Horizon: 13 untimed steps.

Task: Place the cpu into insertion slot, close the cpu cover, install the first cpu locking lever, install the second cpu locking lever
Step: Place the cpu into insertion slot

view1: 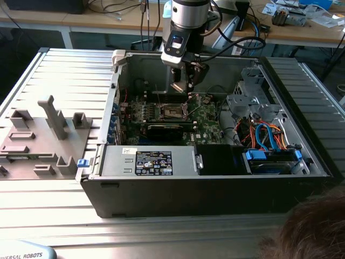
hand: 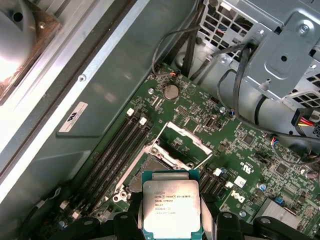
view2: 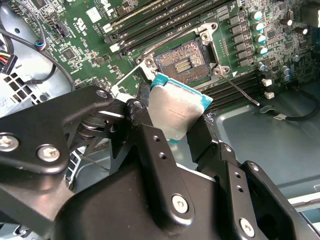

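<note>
My gripper point(view1: 183, 82) hangs inside the open computer case, a short way above the green circuit board. It is shut on the cpu point(view2: 177, 112), a flat square chip with a silvery top and a teal rim, gripped by two opposite edges between black fingers point(view2: 146, 131). The cpu point(hand: 171, 207) is tilted and sits just off the insertion slot point(view2: 182, 62), whose black recess with gold contacts lies bare. The cpu cover point(hand: 184, 137) stands swung up on the slot's right side. A thin locking lever point(view2: 241, 91) juts out beside the slot.
Long black memory slots point(view2: 165, 20) flank the socket. A grey drive cage point(hand: 280, 50) with cables stands close by. The labelled power supply point(view1: 153, 162) and blue-cabled bay point(view1: 264, 137) line the case front. A grey fixture plate point(view1: 38, 135) lies at the exterior view's left. A person's head point(view1: 315, 226) shows nearby.
</note>
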Available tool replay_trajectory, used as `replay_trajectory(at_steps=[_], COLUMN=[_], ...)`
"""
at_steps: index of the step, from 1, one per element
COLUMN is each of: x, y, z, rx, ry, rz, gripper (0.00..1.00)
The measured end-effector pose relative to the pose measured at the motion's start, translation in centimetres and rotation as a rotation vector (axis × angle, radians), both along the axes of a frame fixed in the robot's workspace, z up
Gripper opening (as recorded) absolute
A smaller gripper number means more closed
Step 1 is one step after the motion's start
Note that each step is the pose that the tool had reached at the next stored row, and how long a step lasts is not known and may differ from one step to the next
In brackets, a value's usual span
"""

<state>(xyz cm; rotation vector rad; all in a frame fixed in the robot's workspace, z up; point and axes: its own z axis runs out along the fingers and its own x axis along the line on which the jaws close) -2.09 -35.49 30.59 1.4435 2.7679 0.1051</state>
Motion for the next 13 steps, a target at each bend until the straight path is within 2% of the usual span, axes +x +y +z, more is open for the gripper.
replay_trajectory(at_steps=[13], x=[0.0], y=[0.0], z=[-0.16], rx=[0.0], ry=[0.0], rz=[-0.012], gripper=[0.54])
